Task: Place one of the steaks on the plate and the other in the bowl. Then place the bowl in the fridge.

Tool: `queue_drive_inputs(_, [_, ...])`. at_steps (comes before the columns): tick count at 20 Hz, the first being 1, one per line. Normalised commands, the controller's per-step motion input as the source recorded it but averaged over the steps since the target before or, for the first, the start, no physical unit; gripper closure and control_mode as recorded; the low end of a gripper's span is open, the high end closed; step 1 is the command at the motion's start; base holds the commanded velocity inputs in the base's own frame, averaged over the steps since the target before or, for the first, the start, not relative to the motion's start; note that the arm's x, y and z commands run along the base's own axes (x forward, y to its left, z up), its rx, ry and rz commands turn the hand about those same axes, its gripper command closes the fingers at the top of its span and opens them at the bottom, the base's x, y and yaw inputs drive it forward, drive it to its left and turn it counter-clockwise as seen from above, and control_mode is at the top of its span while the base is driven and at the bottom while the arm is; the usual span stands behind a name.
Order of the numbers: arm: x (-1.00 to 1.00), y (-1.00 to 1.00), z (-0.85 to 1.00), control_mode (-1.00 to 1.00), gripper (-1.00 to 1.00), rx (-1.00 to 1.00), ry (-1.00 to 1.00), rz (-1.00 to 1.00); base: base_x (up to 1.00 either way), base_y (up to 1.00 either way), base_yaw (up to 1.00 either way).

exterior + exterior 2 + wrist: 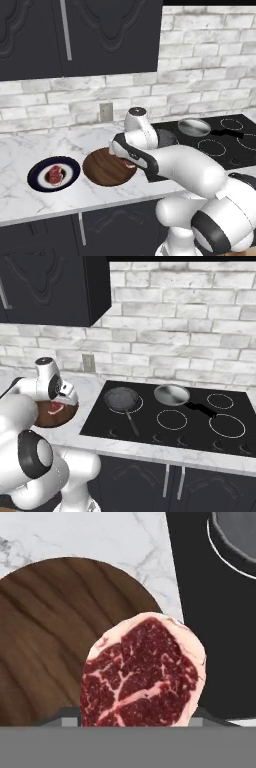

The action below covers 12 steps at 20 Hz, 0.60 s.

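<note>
While one steak [55, 174] lies on the plate [37, 183], the pincer [131, 162] grips the other steak [142, 672] above the bowl's [105, 170] right edge. On the counter [20, 150] the bowl sits between plate and cooktop [150, 431], where two pans rest.

White marble counter [30, 145] spanning the left base view's middle. The navy plate [37, 176] is set at lower left, the wooden bowl [102, 170] just beside it, centre; the black cooktop [150, 428] is inset at right.
</note>
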Motion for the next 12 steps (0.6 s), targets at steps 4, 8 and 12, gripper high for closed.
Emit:
queue_drive_inputs(4, [0.0,0.38,-0.04,-1.0,1.0,-0.11,0.09,0.38,0.0,0.0,0.0])
queue_drive_inputs(8, [0.0,0.37,-0.07,-1.0,1.0,-0.27,0.0,0.27,0.0,0.0,0.0])
queue_drive_inputs(12, [0.0,0.28,-0.24,-1.0,1.0,0.0,0.01,0.12,0.0,0.0,0.0])
